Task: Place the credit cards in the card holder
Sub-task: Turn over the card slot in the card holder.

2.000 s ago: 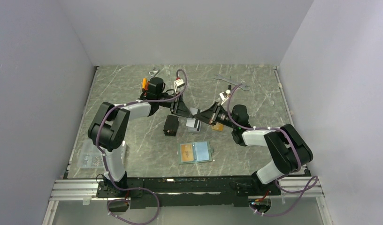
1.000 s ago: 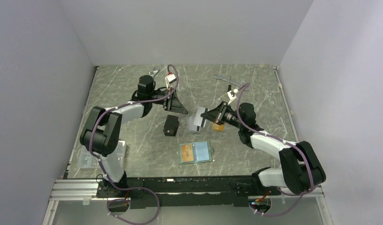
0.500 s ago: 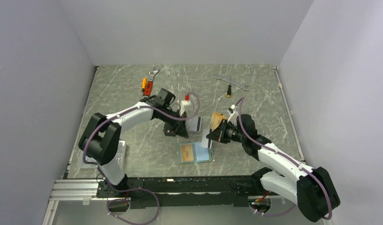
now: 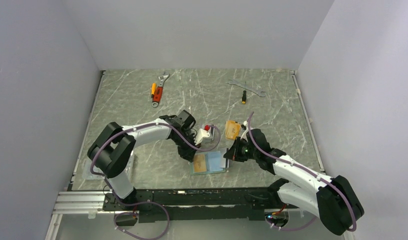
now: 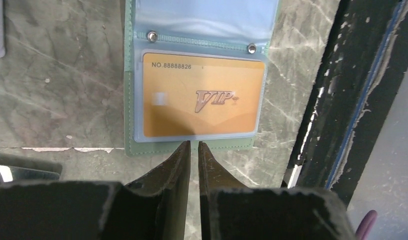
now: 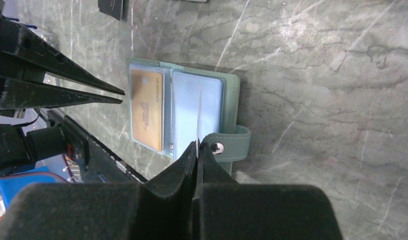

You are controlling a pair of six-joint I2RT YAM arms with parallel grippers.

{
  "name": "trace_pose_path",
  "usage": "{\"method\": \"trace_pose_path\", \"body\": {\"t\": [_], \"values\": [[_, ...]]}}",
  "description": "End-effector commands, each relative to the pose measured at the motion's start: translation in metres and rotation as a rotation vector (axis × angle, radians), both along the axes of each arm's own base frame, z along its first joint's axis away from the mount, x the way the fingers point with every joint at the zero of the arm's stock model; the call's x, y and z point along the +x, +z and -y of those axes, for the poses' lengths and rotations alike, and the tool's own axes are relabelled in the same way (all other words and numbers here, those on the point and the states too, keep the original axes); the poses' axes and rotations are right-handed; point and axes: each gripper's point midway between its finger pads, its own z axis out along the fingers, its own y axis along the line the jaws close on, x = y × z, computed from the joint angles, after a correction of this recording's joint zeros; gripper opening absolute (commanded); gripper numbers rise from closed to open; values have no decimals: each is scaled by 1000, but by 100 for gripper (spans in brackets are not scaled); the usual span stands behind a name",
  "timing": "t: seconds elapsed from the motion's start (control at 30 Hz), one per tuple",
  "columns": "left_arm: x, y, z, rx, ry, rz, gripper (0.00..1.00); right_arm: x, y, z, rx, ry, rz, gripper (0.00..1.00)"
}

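The sage-green card holder (image 4: 218, 162) lies open near the table's front edge. An orange-gold VIP card (image 5: 202, 95) sits in its left sleeve. My right gripper (image 6: 197, 143) is shut on a thin credit card (image 6: 198, 115), seen edge-on and standing over the holder's right pale-blue pocket (image 6: 184, 107), beside the snap tab (image 6: 232, 145). My left gripper (image 5: 194, 144) points at the holder's left edge (image 5: 142, 146); its jaws stand a narrow slit apart with nothing between them. Another orange card (image 4: 232, 130) lies on the table behind the right gripper (image 4: 227, 155). A black card (image 6: 112, 7) lies further back.
An adjustable wrench with an orange screwdriver (image 4: 157, 92) lies at the back left. A flat wrench and a small screwdriver (image 4: 246, 91) lie at the back right. A clear plastic box (image 4: 94, 169) sits front left. The black front rail (image 5: 342, 100) runs just past the holder.
Both arms have swung from mid-table down to the holder. The right gripper carried the card over the right pocket; the left gripper came to the holder's left edge.
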Motion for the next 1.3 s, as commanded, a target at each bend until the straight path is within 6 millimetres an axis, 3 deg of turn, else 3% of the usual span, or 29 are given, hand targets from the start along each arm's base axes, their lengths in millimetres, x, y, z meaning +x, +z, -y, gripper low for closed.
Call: {"method": "trace_pose_path", "body": {"t": [0.0, 0.37, 0.57, 1.27], "values": [[1, -11, -1, 45, -47, 43, 17, 6, -3, 6, -44, -16, 40, 0], [-1, -16, 2, 62, -64, 49, 16, 0, -10, 8, -49, 7, 33, 0], [-2, -16, 0, 66, -69, 51, 15, 2, -4, 15, -95, 4, 64, 0], [0, -9, 1, 55, -70, 69, 14, -6, -14, -2, -11, 26, 26, 0]]}}
